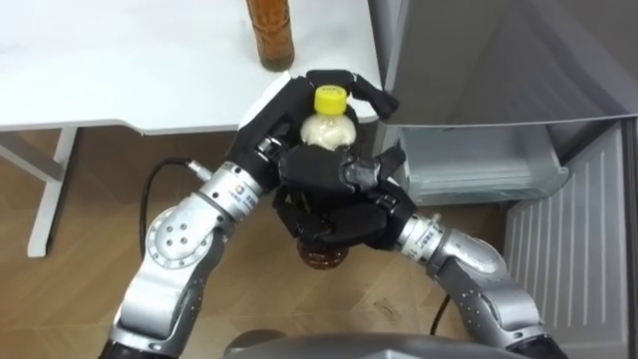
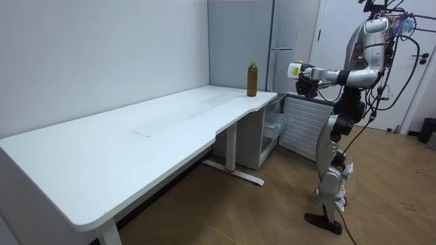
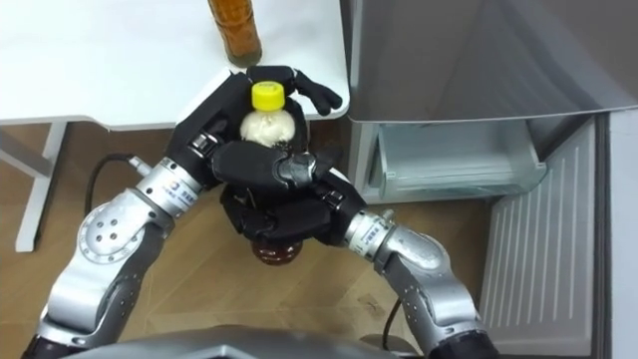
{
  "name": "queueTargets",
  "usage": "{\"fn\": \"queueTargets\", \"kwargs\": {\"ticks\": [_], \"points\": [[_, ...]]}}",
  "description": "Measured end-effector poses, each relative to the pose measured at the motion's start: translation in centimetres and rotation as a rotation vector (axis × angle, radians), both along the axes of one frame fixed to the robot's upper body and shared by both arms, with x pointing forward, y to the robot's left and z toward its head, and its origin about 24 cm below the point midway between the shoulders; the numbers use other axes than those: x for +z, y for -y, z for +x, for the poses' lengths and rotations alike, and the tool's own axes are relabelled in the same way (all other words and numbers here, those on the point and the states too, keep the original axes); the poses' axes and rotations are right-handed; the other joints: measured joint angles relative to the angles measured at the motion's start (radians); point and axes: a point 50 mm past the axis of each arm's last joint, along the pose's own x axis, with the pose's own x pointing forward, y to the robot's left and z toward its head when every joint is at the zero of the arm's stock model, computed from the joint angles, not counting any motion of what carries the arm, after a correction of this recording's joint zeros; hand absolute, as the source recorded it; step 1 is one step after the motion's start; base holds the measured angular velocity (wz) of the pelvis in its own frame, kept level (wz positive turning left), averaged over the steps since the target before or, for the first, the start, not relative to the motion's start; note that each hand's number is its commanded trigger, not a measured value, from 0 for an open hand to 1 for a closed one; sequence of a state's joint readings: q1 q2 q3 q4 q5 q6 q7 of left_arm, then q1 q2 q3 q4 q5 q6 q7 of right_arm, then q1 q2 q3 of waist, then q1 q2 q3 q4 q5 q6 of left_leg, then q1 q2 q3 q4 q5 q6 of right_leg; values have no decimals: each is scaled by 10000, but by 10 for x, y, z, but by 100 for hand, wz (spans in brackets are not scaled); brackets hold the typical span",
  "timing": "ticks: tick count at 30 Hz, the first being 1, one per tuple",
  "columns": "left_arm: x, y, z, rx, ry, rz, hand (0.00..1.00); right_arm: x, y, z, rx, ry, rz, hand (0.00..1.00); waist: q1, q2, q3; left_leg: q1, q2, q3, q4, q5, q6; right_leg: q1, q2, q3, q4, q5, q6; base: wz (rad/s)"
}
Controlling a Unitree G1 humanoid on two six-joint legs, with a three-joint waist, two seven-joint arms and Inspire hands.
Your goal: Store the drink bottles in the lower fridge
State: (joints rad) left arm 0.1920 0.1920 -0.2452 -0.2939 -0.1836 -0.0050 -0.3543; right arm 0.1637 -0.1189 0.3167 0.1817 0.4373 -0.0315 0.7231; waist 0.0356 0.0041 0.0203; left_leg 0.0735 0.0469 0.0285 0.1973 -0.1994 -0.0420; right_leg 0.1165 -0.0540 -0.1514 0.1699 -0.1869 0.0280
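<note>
Left hand (image 1: 282,112) and right hand (image 1: 344,204) both clasp the capped bottle (image 1: 327,128), held before the open lower fridge (image 1: 478,165). A second bottle (image 1: 270,35) waits on the tabletop (image 1: 120,60); neither is stowed.

Both arms bent before the chest, left hand (image 1: 271,122) and right hand (image 1: 334,204) pressed together, fingers (image 1: 365,95) curled

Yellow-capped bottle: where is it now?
The yellow-capped bottle is central in both eye views, clasped by the left hand and right hand, off the corner of the table, near the brown bottle, left of the open lower fridge.
</note>
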Motion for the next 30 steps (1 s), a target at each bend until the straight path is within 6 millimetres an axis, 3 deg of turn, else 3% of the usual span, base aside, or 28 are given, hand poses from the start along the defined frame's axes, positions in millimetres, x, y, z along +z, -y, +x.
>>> {"fn": "queueTargets", "kwargs": {"ticks": [1,2,3,5,10,12,21,30], "points": [[1,-1,0,41,49,-8,0,-2,2,-1,-69,-72,-50,11,3,2,-2,2,0,0,0,0,0,5,0,-5,-2,0,0,0],[1,-5,1,174,90,26,0,-4,8,-4,-232,-190,-207,70,6,12,-8,5,-1,-5,2,0,0,15,-3,-60,-4,0,0,0],[1,-7,1,203,99,143,0,-7,12,-6,-239,-268,-401,100,0,23,-15,5,0,-7,6,0,0,19,-5,-93,-4,0,0,0],[3,-12,3,386,214,132,0,-13,19,-10,-352,-570,-534,100,-3,40,-26,9,3,-10,13,0,0,31,-5,-110,-3,0,0,0],[19,-56,11,2950,848,-1161,0,-34,56,-33,-1071,-1949,-1553,100,12,102,-66,9,6,22,17,1,0,-11,0,-55,42,-1,1,-2],[21,-64,12,3454,955,-1315,0,-36,63,-36,-1169,-2133,-1799,100,30,91,-60,-3,6,40,16,1,1,-50,2,-12,76,-1,2,-4],[22,-68,12,4148,1022,-1455,0,-37,55,-38,-1065,-2180,-1629,100,291,-186,-91,-91,8,95,63,1,1,-168,0,116,136,-6,8,-2],[26,-78,13,5230,1302,-1526,0,-38,57,-39,-956,-2219,-1736,100,425,-127,-40,-106,16,110,67,0,1,-198,1,61,154,-2,2,0]]}}
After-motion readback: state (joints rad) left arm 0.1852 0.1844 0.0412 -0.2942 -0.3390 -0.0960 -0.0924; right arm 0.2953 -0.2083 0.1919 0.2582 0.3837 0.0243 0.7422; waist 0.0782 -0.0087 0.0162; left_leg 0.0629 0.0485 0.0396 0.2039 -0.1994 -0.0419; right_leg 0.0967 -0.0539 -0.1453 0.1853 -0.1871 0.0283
